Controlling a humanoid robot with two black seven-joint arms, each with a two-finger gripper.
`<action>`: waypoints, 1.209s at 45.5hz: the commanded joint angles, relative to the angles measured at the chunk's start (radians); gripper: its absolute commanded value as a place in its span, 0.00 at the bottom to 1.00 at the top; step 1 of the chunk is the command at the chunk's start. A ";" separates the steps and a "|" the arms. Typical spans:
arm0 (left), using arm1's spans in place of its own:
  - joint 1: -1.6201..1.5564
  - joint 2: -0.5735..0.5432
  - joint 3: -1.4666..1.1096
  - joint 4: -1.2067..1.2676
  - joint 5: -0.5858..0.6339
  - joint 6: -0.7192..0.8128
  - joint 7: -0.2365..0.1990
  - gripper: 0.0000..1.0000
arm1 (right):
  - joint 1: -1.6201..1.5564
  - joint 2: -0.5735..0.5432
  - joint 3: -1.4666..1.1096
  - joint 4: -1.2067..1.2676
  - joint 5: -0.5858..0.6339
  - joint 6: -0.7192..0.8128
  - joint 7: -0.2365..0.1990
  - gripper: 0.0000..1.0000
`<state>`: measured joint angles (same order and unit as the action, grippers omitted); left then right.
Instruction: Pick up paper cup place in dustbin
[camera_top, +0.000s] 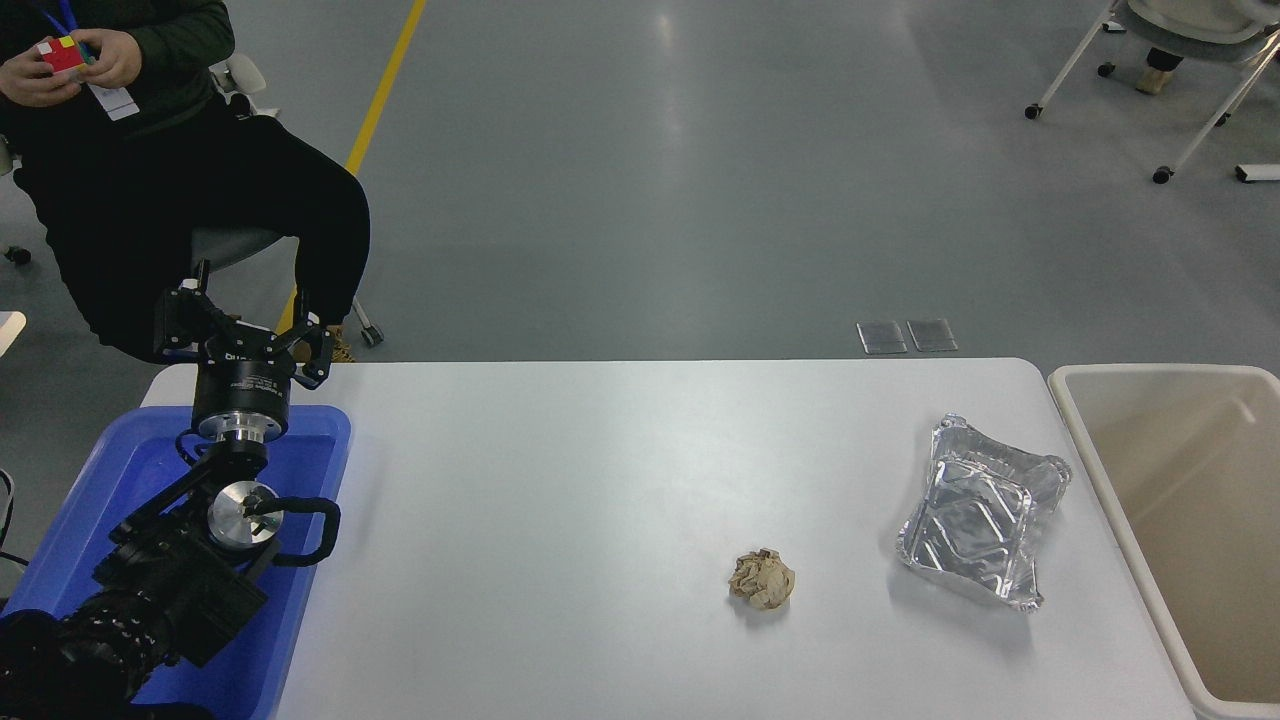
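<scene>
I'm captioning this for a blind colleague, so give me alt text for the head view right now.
A white table holds a crumpled brown paper ball and a silver foil tray, with a beige dustbin at its right end. The left gripper, open, is parked above a blue tray; no paper cup shows.

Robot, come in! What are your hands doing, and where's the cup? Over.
Left gripper open, parked above blue tray. Right arm out of view. No paper cup in sight. Dustbin beside table, nothing blocking it.
</scene>
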<state>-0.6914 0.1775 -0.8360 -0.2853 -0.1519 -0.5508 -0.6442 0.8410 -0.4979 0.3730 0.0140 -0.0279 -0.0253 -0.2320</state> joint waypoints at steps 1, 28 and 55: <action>0.000 0.000 -0.001 0.000 0.000 0.000 0.000 0.99 | -0.109 0.078 0.037 -0.025 0.138 -0.039 0.010 0.00; 0.000 0.000 0.000 0.000 0.000 0.000 0.000 0.99 | -0.158 0.113 0.124 -0.026 0.172 -0.067 0.048 0.56; 0.000 0.000 0.000 0.000 0.000 0.000 0.000 0.99 | -0.051 0.084 0.122 -0.016 0.154 -0.038 0.054 1.00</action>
<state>-0.6919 0.1780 -0.8360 -0.2853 -0.1517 -0.5510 -0.6443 0.7073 -0.3939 0.5004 -0.0093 0.1406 -0.0772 -0.1790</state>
